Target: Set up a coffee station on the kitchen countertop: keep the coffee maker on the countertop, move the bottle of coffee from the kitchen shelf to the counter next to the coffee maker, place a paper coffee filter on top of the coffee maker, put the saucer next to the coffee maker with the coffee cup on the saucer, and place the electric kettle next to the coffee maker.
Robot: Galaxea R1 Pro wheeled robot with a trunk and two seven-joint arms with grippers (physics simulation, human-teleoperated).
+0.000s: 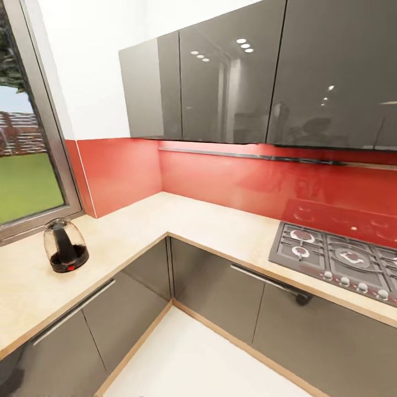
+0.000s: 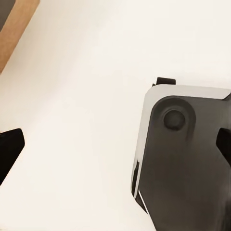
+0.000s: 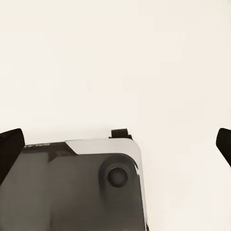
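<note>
The electric kettle (image 1: 65, 246) stands upright on the countertop (image 1: 209, 220), on the left run of the L-shaped worktop, just below the window (image 1: 25, 121) and well left of the inner corner. Its clear glass body shows a black handle inside the outline, a black base and a small red switch low on the near side. The tan, speckled surface around it is bare, and it turns at the corner to run along the far wall toward the right, where a gas hob (image 1: 342, 259) with grey grates and a row of knobs is set into it. Dark grey drawer fronts (image 1: 220, 292) with long bar handles sit under both runs, edged in a wood-coloured strip, and a pale floor (image 1: 193, 358) fills the near corner between them. A red backsplash (image 1: 231, 179) rises behind the worktop, with glossy dark grey wall cabinets (image 1: 231, 77) above it and white wall to their left. In the left wrist view, the left gripper (image 2: 115, 149) hangs over the pale floor with its dark fingertips (image 2: 8, 149) at opposite edges of the picture, spread wide and holding nothing; a grey-and-black part of the robot's base (image 2: 185, 159) lies beneath. In the right wrist view, the right gripper (image 3: 115, 144) is likewise spread wide and empty, above the same pale floor.
</note>
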